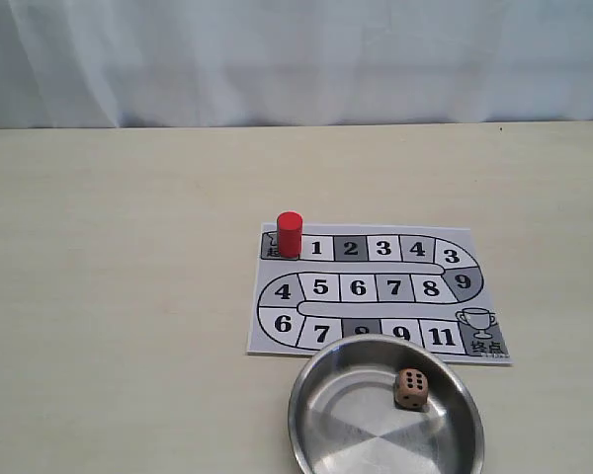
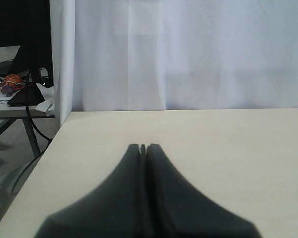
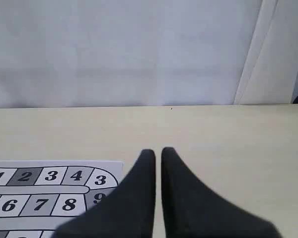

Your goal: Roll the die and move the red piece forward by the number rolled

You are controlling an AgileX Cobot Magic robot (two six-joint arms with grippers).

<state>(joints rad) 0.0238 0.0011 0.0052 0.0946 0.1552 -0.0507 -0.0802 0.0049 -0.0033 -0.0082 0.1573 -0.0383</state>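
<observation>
Exterior view: die [image 1: 410, 388] in bowl [image 1: 348, 434] (six showing, perhaps); left fingers [image 2: 128, 198], right fingers [image 3: 139, 198] closed.

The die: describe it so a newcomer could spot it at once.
On the pale table, find the round steel bowl nearest the exterior camera, in front of the paper game board. The die sits inside it, toward the right. It is a small light-wood cube with black dots, unlike the red piece, a cylinder standing on the board.
</observation>
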